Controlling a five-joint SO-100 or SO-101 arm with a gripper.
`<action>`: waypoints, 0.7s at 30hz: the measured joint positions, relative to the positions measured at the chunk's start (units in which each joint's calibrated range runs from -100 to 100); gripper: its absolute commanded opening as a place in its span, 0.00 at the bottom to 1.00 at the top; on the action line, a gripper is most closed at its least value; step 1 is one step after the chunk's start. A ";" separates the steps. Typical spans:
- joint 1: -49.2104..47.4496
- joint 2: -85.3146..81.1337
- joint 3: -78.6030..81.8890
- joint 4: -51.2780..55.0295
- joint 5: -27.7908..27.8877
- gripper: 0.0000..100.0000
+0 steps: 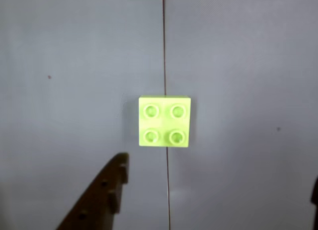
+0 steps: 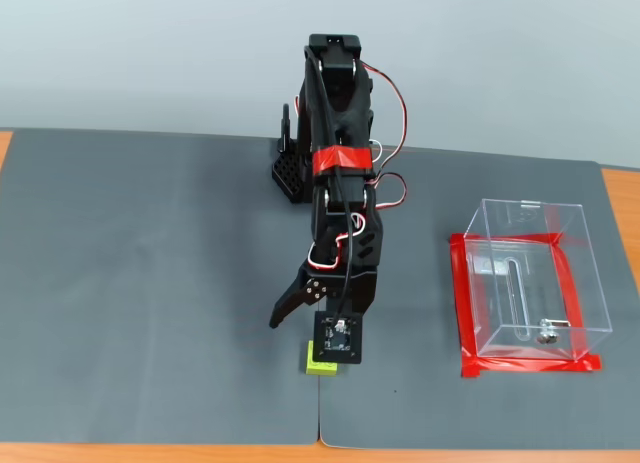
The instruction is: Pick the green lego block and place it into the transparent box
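The green lego block (image 1: 164, 121) lies studs up on the grey mat, on the seam between two mat sheets, in the middle of the wrist view. My gripper (image 1: 218, 176) is open and empty above it; one dark finger (image 1: 107, 192) shows at lower left, and the other just enters at the right edge. In the fixed view the gripper (image 2: 305, 333) points down over the block (image 2: 321, 364), which is partly hidden by the wrist camera. The transparent box (image 2: 575, 283) stands empty to the right, well apart from the arm.
Red tape (image 2: 465, 308) frames the box's base on the mat. The arm's base (image 2: 290, 173) stands at the back centre. The orange table edge (image 2: 150, 451) runs along the front. The seam (image 1: 167, 190) runs vertically through the wrist view.
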 measured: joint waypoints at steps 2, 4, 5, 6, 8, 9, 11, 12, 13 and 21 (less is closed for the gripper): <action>0.07 1.02 -0.54 -0.26 0.00 0.41; 0.07 2.04 -0.81 -0.35 0.00 0.41; 0.07 2.97 -0.81 -0.43 0.00 0.41; 0.00 3.14 -0.81 -0.43 0.00 0.41; 0.00 4.84 -0.99 -0.52 0.00 0.41; -0.07 5.61 -0.90 -0.52 0.00 0.41; -0.07 6.97 -0.90 -0.52 0.00 0.41; -0.07 7.48 -0.90 -1.30 0.00 0.41; -0.07 7.90 -0.99 -1.91 0.00 0.41; -0.15 11.64 -1.08 -6.33 0.00 0.41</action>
